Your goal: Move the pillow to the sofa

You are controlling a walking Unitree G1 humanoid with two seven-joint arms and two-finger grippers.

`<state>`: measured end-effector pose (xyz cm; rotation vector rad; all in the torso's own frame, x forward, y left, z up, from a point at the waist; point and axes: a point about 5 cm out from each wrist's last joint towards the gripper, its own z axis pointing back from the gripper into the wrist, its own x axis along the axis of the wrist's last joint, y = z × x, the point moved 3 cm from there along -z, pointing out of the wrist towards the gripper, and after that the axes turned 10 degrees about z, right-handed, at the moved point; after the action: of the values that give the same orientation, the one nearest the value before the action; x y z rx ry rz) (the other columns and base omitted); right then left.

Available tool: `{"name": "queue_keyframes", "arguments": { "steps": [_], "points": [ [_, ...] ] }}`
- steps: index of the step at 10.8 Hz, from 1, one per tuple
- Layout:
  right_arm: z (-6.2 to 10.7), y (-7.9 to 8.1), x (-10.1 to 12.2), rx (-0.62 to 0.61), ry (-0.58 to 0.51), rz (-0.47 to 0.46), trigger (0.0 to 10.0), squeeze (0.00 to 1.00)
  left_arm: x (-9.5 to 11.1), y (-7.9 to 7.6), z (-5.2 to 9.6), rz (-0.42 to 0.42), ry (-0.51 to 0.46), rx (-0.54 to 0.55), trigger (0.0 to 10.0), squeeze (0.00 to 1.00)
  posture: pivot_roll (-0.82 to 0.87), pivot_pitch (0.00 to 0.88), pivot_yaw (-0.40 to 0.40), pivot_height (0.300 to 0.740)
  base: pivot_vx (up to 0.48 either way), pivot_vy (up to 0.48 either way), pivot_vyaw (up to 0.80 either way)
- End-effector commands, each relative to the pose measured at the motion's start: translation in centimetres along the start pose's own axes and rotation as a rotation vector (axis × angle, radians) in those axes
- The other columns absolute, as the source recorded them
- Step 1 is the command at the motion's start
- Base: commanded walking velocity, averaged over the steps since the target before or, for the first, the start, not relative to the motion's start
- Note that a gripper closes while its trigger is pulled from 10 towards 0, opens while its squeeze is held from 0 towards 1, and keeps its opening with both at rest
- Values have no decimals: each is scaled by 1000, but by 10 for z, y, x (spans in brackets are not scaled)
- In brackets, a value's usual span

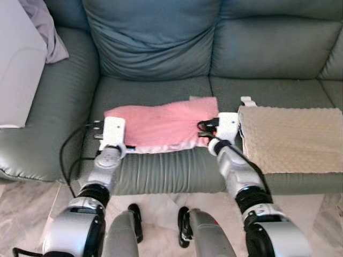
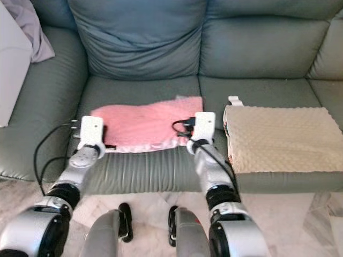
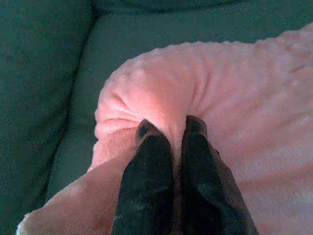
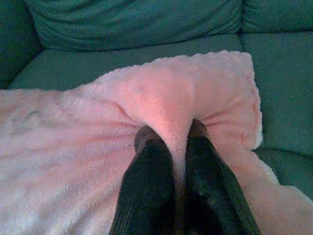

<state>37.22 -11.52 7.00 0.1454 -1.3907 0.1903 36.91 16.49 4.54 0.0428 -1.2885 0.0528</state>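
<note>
Pillow, flat pink plush (image 1: 161,126), lies on the grey-green leather sofa's (image 1: 161,171) seat near its front edge. Left gripper (image 3: 168,132) and right gripper (image 4: 171,132) each pinch a fold at opposite ends, likely to carry it level. Beige dimpled cushion (image 1: 292,139) sits just beside.

Two silver arms with ribbed black bands at the joints and rounded metallic shoulder housings. Each wrist carries a white boxy module; black cables loop out from both, the left one (image 1: 67,155) trailing long. Left end effector (image 3: 171,131) and right end effector (image 4: 172,131): two long, matte black fingers with rounded tips. Grey legs with black parts below.
</note>
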Motion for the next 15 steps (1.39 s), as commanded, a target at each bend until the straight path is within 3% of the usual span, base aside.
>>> {"name": "queue_keyframes", "arguments": {
  "steps": [1,3,5,7,8,9,11,15],
  "points": [
    [4,4,-14,8,37,0,10000,0,-7,11,1,-9,22,34,10000,0,-46,352,-38,740,0,0,0],
    [6,9,-20,21,61,10,10000,0,-8,19,1,-28,34,52,10000,0,-44,351,-42,740,0,0,0],
    [10,7,-41,-2,155,3,10000,0,-18,21,4,-43,61,54,10000,0,-41,350,-43,740,0,0,0],
    [18,14,-65,33,241,-36,10000,0,-40,22,11,-17,154,83,10000,0,-42,342,-43,740,0,0,0],
    [18,13,-64,27,237,-32,10000,24,-40,24,11,-17,154,97,10000,816,-41,340,-45,740,0,0,0],
    [17,10,-62,11,229,-23,10000,1000,-39,23,9,7,162,97,10000,1000,-40,336,-45,740,0,0,0],
    [13,-1,-53,-60,206,29,10000,1000,-38,14,8,29,175,59,10000,1000,-39,331,-47,740,0,0,0],
    [13,-16,-53,-121,220,39,10000,1000,-52,5,12,42,242,41,10000,1000,-41,324,-49,740,0,0,0]
  ]
}}
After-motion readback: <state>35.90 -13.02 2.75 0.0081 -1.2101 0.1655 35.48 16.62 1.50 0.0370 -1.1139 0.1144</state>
